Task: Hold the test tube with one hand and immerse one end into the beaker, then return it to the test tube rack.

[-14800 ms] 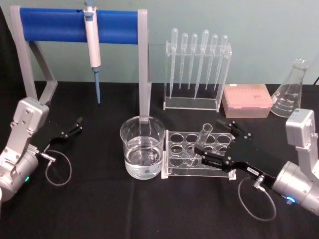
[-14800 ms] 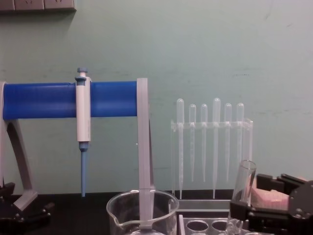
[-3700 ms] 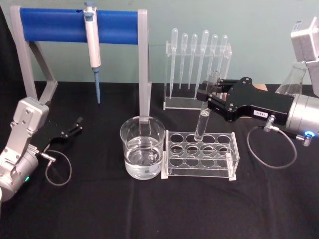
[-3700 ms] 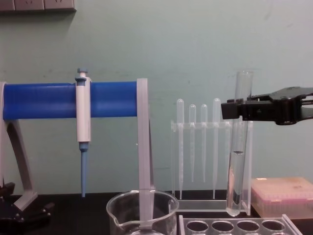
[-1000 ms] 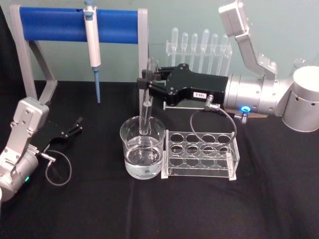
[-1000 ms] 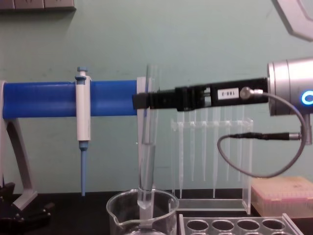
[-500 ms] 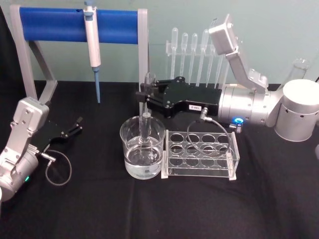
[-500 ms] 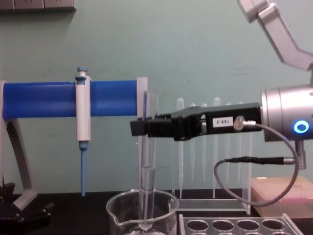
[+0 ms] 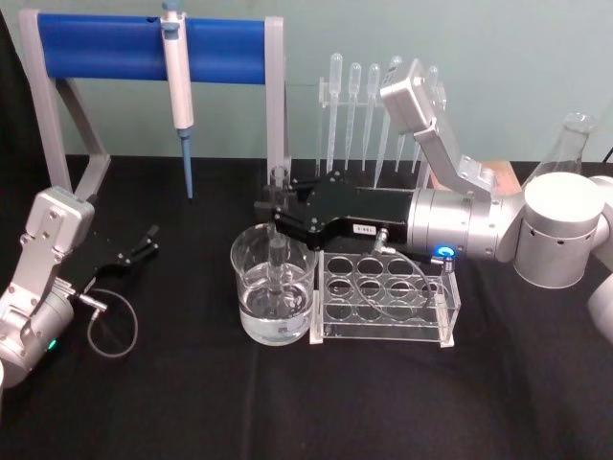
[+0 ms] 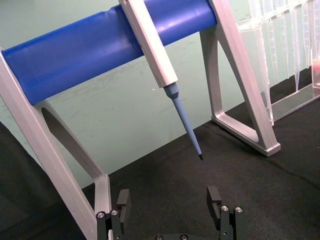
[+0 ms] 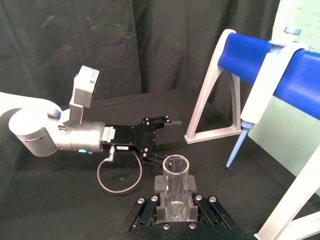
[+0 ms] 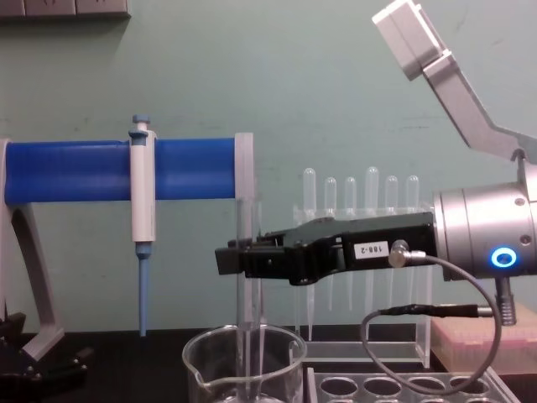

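The clear test tube (image 9: 279, 266) stands upright with its lower end down inside the beaker (image 9: 247, 305), which holds clear liquid. My right gripper (image 9: 271, 208) is shut on the tube's upper part, just above the beaker's rim. In the chest view the right gripper (image 12: 228, 260) reaches in from the right and the test tube (image 12: 254, 315) runs down into the beaker (image 12: 201, 369). From the right wrist I look down on the test tube (image 11: 176, 192) and its rimmed mouth between the jaws. My left gripper (image 9: 148, 238) rests open at the table's left, its fingers (image 10: 214, 197) wide apart.
A clear tube rack (image 9: 383, 297) stands right beside the beaker. Behind it are a blue-barred stand (image 9: 115, 48) holding a pipettor (image 9: 177, 67), and a rack of plastic pipettes (image 9: 378, 125). A glass flask (image 9: 570, 134) stands at the back right.
My right gripper has come straight down over the beaker, sinking the test tube deeper into it. The left arm has stayed still.
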{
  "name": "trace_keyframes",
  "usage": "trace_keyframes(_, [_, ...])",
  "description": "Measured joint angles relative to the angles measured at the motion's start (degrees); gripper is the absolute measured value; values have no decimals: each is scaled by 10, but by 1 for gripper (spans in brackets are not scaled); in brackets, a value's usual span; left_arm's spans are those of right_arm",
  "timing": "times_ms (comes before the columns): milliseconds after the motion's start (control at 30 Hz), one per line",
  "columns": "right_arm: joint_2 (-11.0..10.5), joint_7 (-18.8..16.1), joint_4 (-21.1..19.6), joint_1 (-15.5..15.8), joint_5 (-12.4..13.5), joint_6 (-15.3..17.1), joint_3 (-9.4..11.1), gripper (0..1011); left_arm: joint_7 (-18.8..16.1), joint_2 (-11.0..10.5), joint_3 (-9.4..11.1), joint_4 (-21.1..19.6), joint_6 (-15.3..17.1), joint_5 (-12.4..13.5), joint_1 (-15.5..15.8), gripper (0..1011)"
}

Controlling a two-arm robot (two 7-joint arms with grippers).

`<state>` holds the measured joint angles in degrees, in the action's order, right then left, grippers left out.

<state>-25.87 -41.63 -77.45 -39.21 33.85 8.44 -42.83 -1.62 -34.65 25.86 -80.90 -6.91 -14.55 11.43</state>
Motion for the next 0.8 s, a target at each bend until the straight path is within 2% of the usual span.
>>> trace_keyframes(367, [4, 0, 3, 13, -16, 0, 0, 241, 0, 0, 0, 0, 0, 0, 0, 1000])
trace_keyframes(800, [7, 4, 11, 30, -38, -21, 7, 241, 0, 0, 0, 0, 0, 0, 0, 1000])
